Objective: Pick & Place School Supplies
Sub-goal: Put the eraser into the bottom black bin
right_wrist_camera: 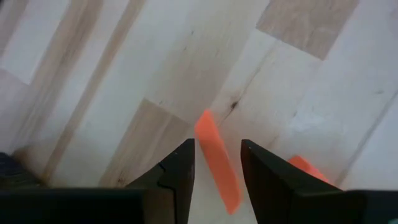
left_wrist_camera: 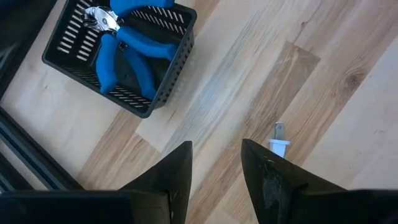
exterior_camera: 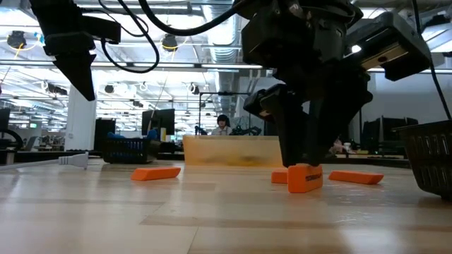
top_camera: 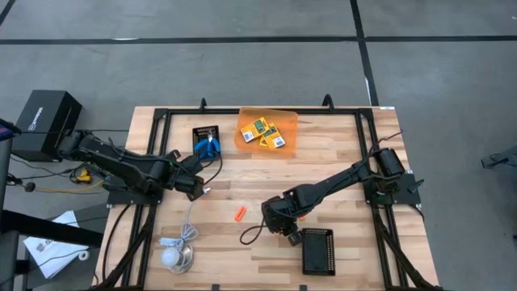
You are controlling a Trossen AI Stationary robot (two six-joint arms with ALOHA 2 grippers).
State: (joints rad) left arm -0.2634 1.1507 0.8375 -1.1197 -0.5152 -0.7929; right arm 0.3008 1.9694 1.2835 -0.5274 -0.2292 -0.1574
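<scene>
Right gripper down at the surface, jaws spread astride an orange stick; stick's long axis runs along the gap between them, short, flat-sided, bright orange. Left gripper waits apart, jaws spread, empty, near the blue-handled pliers in a black tray

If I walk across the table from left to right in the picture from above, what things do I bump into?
White cable with round puck → blue pliers in a small black tray → lone orange stick → crayon boxes in the orange bin → black tray.
</scene>
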